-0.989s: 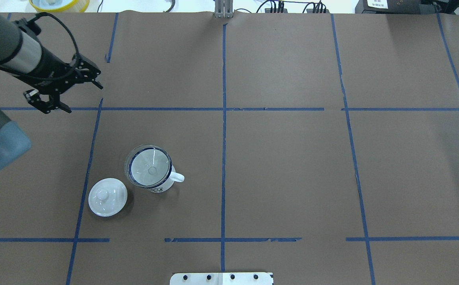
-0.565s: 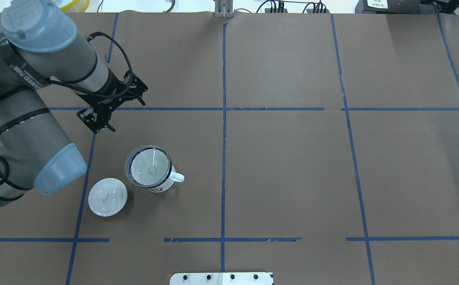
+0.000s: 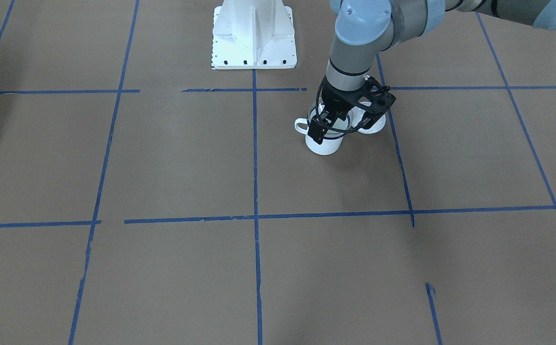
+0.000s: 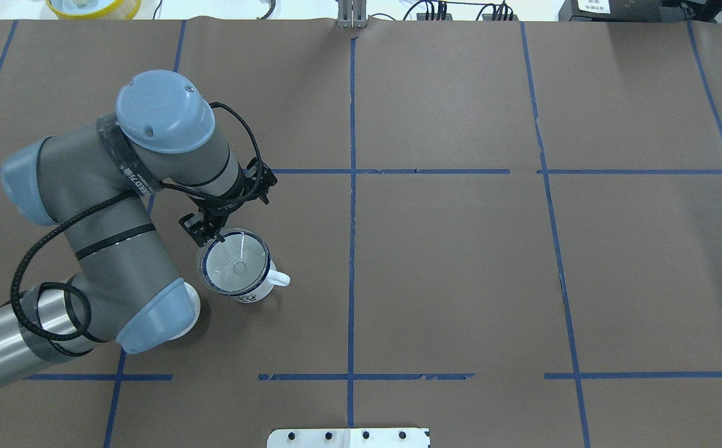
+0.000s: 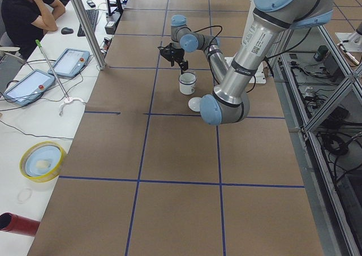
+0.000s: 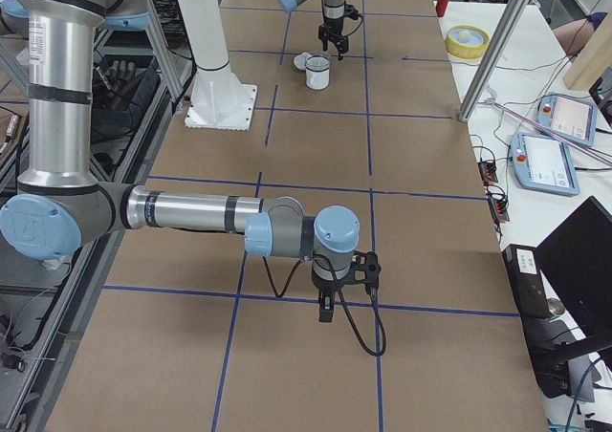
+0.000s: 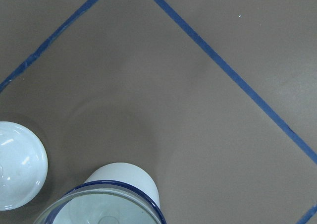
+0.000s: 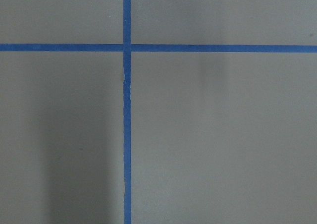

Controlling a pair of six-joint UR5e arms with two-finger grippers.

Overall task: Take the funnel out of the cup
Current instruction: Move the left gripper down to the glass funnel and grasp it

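Observation:
The cup (image 4: pixel 246 291), a white enamel mug with a dark blue rim, stands upright on the brown table with its handle to the right. The clear funnel (image 4: pixel 234 261) sits in its mouth. My left gripper (image 4: pixel 231 208) is open and points down just above the cup's far rim, holding nothing. In the front-facing view its fingers (image 3: pixel 316 133) straddle the top of the cup (image 3: pixel 325 144). The left wrist view shows the cup's rim (image 7: pixel 116 186) at its bottom edge. My right gripper (image 6: pixel 325 308) hangs low over bare table far from the cup; it is open.
A white domed lid (image 7: pixel 17 164) lies beside the cup; in the overhead view my left arm's elbow mostly hides the lid (image 4: pixel 194 311). A white bracket stands at the table's near edge. A yellow bowl (image 4: pixel 93 6) sits beyond the table's far left edge.
My left arm has swung in from the far left of the table. Its open gripper now hangs over the cup's far rim. Cup, funnel and lid have not moved.

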